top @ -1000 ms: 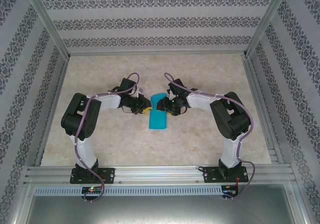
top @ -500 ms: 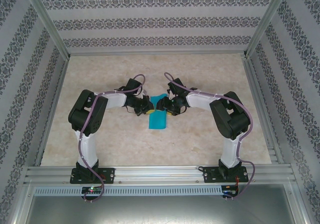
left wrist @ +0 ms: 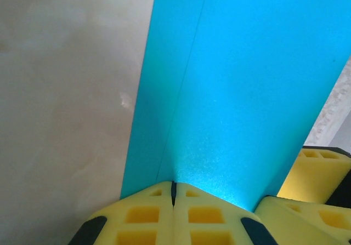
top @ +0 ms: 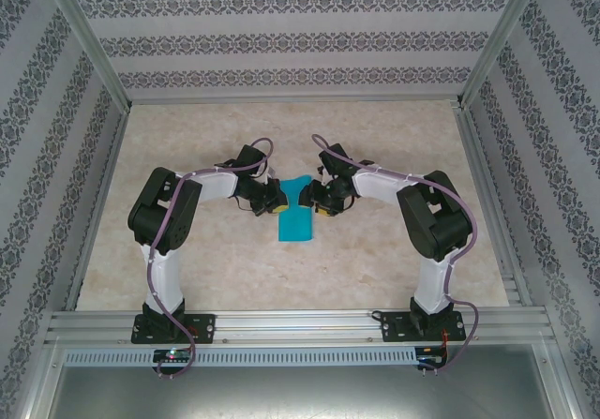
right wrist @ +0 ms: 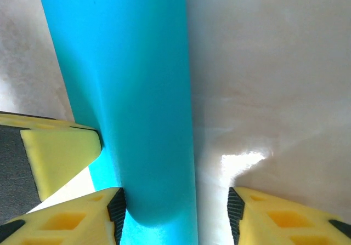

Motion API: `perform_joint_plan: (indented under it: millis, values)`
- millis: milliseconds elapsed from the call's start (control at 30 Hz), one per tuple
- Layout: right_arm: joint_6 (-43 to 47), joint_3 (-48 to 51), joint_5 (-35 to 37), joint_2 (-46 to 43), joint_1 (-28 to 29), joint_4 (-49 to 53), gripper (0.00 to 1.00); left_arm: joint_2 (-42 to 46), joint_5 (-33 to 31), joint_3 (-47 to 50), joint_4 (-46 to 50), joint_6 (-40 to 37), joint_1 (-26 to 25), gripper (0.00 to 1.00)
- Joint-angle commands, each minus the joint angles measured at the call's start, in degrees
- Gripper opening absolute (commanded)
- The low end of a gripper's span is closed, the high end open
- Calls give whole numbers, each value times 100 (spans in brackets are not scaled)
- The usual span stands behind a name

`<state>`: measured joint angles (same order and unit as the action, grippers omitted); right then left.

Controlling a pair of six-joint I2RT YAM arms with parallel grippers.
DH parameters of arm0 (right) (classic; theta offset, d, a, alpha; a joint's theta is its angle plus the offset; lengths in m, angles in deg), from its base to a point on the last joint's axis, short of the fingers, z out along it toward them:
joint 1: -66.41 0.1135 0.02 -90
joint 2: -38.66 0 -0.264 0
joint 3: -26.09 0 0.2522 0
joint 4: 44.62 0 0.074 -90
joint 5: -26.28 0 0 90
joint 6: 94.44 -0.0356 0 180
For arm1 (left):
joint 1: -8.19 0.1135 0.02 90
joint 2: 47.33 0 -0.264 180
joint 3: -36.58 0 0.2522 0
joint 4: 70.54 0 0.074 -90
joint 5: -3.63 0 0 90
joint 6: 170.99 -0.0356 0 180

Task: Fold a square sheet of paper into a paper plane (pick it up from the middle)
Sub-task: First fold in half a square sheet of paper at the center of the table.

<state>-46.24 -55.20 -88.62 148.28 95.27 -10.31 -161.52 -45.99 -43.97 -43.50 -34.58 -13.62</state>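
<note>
**Item:** the square sheet of paper (top: pixel 297 216), teal, folded to a narrow band. It lies mid-tabletop (top: pixel 375 278), between my two claws.

**Left claw** (left wrist: pixel 173 189): clenched. I see its yellow pads pressed together on the sheet's near edge, with a layer line running straight into their seam.

**Right claw** (right wrist: pixel 175 204): released, jaws straddling a rounded, curled fold of the sheet. One pad touches the fold; the other stands apart over bare tabletop.
</note>
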Motion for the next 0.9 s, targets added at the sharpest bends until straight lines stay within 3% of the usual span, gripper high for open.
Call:
perform_joint_plan:
  millis: [0,167,400,500,867]
  values:
    - [127,-169,-93,186,-12,142,50,-146,-259,-71,468,-152,-60,0]
    - [172,-175,-61,330,-9,124,44,77,-83,-201,450,-119,-28,8]
    - [181,-68,30,467,-3,12,42,684,-389,-522,939,-258,307,39]
    - [189,-75,90,540,14,1,43,859,-592,-488,1108,-290,477,47]
    - [370,-405,878,1023,368,531,48,969,-905,-354,1310,-370,760,50]
